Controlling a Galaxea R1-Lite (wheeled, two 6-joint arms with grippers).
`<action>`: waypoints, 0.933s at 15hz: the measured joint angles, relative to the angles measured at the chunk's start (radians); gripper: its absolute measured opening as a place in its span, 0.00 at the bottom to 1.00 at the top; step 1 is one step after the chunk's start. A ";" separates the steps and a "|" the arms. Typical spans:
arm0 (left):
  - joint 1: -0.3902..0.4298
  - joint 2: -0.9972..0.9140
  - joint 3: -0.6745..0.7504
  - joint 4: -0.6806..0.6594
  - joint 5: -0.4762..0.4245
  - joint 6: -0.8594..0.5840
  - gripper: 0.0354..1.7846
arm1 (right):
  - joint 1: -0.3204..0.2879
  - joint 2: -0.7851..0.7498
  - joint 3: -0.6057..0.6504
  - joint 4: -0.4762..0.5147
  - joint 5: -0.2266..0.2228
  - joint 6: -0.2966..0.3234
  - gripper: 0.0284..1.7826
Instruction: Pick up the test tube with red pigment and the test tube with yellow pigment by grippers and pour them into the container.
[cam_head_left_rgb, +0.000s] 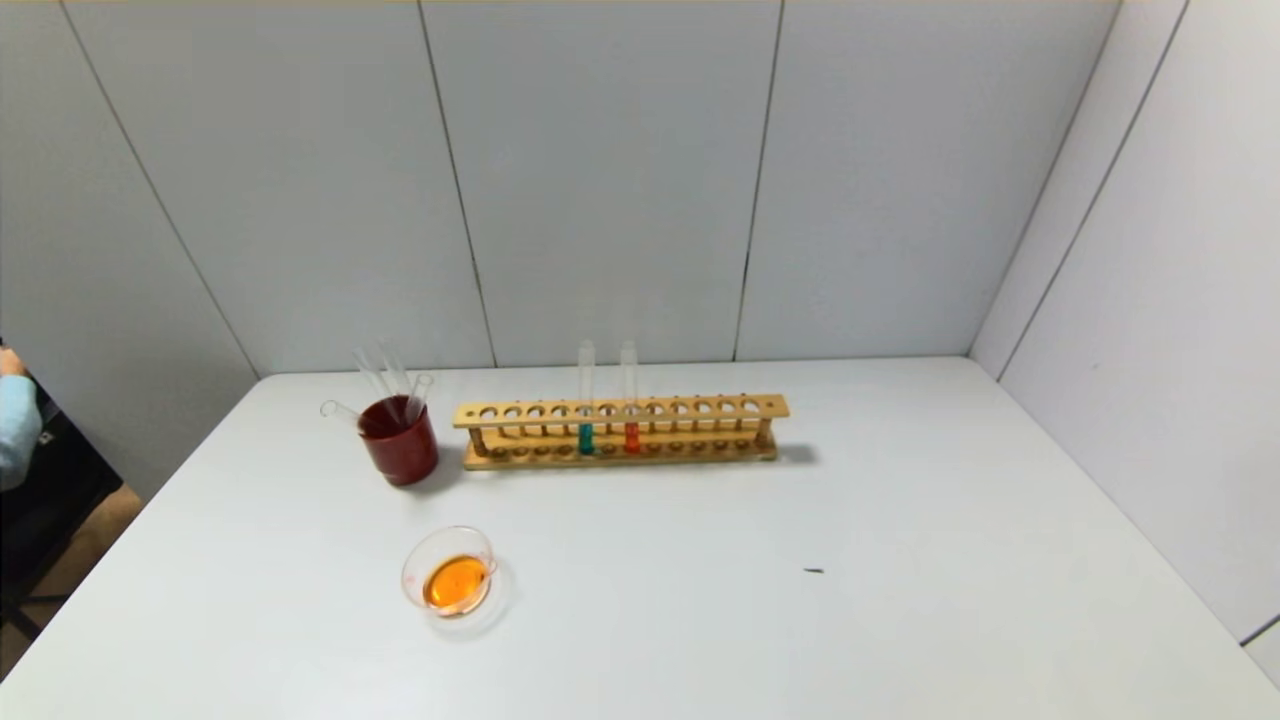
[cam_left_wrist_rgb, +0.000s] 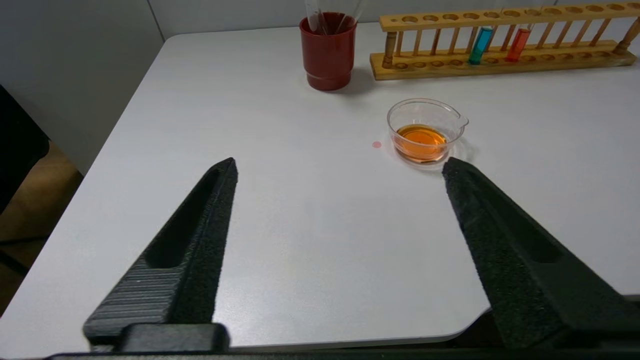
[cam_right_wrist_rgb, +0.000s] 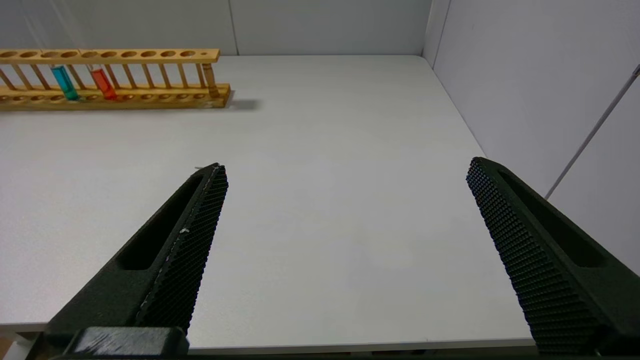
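A test tube with orange-red liquid (cam_head_left_rgb: 631, 436) stands upright in the wooden rack (cam_head_left_rgb: 700, 408), next to a teal one (cam_head_left_rgb: 586, 438); it also shows in the left wrist view (cam_left_wrist_rgb: 517, 45) and the right wrist view (cam_right_wrist_rgb: 104, 83). No tube with yellow liquid is in view. The clear glass dish (cam_head_left_rgb: 448, 570) holds orange liquid near the front left; it also shows in the left wrist view (cam_left_wrist_rgb: 425, 130). My left gripper (cam_left_wrist_rgb: 340, 167) is open and empty above the table's near edge, short of the dish. My right gripper (cam_right_wrist_rgb: 345, 167) is open and empty over bare table. Neither shows in the head view.
A dark red cup (cam_head_left_rgb: 400, 440) with several empty glass tubes stands left of the rack. A small pink spot (cam_left_wrist_rgb: 376, 145) lies beside the dish. A small dark mark (cam_head_left_rgb: 813, 571) is on the table. Walls close the back and right.
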 joint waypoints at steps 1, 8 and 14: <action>0.000 0.000 0.000 0.000 0.000 0.000 0.69 | 0.000 0.000 0.000 0.000 0.000 0.000 0.98; 0.000 0.000 0.000 0.000 0.000 0.003 0.10 | 0.000 0.000 0.000 0.000 0.000 0.000 0.98; 0.000 0.000 0.000 0.000 0.000 0.005 0.03 | 0.000 0.000 0.000 0.000 0.000 0.001 0.98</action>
